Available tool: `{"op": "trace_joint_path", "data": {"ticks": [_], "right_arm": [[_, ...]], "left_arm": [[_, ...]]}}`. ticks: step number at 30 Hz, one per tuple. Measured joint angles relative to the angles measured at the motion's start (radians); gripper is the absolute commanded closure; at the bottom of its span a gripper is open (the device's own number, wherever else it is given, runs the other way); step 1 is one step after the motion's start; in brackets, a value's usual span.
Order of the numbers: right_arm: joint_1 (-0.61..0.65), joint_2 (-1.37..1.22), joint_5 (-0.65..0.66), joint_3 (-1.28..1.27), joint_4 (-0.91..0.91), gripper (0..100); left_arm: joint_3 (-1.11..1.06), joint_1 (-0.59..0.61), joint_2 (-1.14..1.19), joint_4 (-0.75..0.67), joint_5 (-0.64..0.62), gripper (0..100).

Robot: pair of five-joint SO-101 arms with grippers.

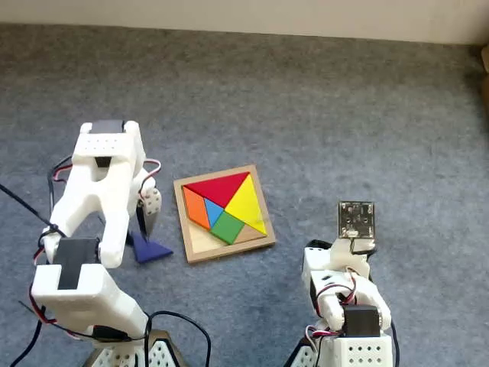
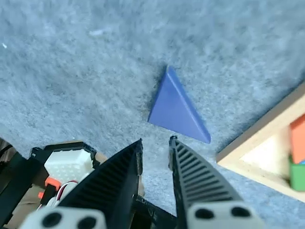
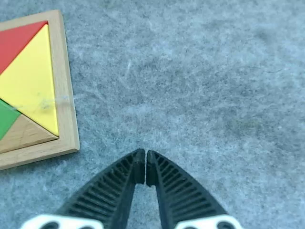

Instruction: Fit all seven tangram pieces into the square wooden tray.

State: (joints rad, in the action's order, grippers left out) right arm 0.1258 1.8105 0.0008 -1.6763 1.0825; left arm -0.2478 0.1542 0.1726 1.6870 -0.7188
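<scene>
A grey, carpet-textured surface [image 1: 344, 115] seen from above, with two white robot arms at its near edge. A square wooden tray [image 1: 232, 251] lies between them, closer to the left arm and turned slightly askew.

Six pieces sit flush inside the tray:
- a large red triangle [image 1: 219, 189] along the far side
- a large yellow triangle [image 1: 246, 205] along the right side
- an orange piece [image 1: 195, 209] at the left
- a small light blue triangle [image 1: 214, 213] in the middle
- a green square [image 1: 227, 227] below the light blue triangle
- a plain wood-coloured triangle [image 1: 250, 234] at the near right corner

A pale triangular gap [image 1: 202, 241] shows bare tray floor at the near left corner.

The seventh piece, a dark blue triangle [image 1: 151, 251], lies flat on the surface just left of the tray's near left corner, apart from the rim.

The left arm stretches forward, and its tool [image 1: 144, 229] points down right beside the dark blue triangle. From the left wrist camera, the tool [image 2: 155, 140] has its two black ribbed fingers slightly spread, with a narrow gap between the tips, and grips nothing. The tips hang just short of one of the triangle's short edges.

The right arm is folded back near its base, right of the tray. From its wrist camera, the right tool [image 3: 145, 155] has its fingers pressed almost together with nothing between them. It is over bare surface, near the tray's right corner.
</scene>
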Motion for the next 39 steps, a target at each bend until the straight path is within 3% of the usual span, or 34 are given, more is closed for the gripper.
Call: {"op": "trace_joint_path", "data": {"ticks": [4, 15, 26, 31, 39], "right_arm": [[0.000, 0.000, 0.000, 0.000, 0.000, 97.1], [0.000, 0.000, 0.000, 0.000, 0.000, 97.1], [0.000, 0.000, 0.000, 0.000, 0.000, 97.1], [0.000, 0.000, 0.000, 0.000, 0.000, 97.1], [0.000, 0.000, 0.000, 0.000, 0.000, 97.1]], "left_arm": [[-0.041, 0.000, 0.000, -0.018, 0.000, 87], [-0.307, -0.002, -0.028, -0.350, 0.000, 87], [-0.227, -0.002, -0.011, -0.582, -0.006, 87], [-0.127, -0.003, -0.009, -0.589, -0.008, 87], [0.083, -0.003, -0.009, -0.239, -0.041, 87]]}}
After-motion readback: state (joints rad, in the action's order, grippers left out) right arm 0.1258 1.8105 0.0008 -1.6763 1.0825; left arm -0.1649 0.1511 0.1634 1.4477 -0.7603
